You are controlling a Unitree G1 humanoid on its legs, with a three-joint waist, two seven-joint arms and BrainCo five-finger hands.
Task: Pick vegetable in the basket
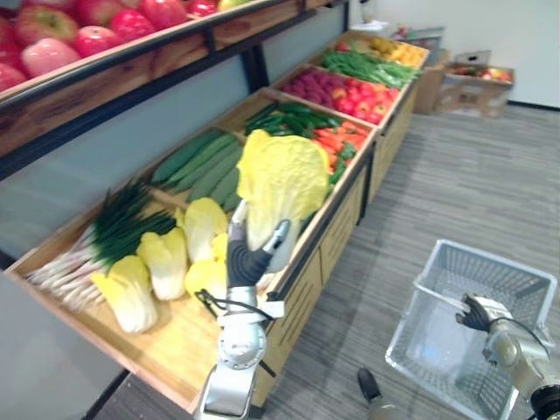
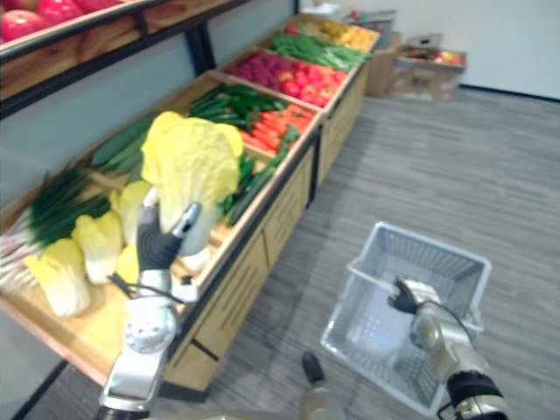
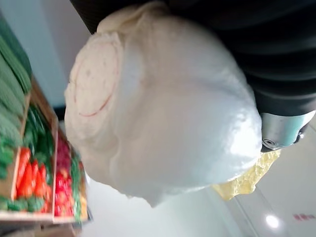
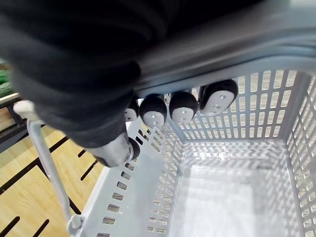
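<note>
Cabbage (image 1: 282, 179) upright, leaves up — left hand (image 1: 248, 261) clenched round its base above the shelf (image 1: 166, 346) edge; right hand (image 1: 477, 313) clasps the basket (image 1: 516, 293) handle.

We are seeing a bright, even light falling from overhead. Above the left hand (image 1: 247, 262), the cabbage (image 1: 282, 179) is glowing pale yellow. In the left wrist view its white base is catching a soft glare close against the hand. Beyond it, a ceiling lamp (image 3: 271, 220) is shining as a small round spot. Below the right hand (image 4: 183, 106), the bottom of the basket (image 4: 266, 113) is giving off a whitish sheen. Both hands' dark covers are lying in shade. Behind the left hand, the underside of the upper shelf (image 1: 131, 83) is sitting in shadow.
</note>
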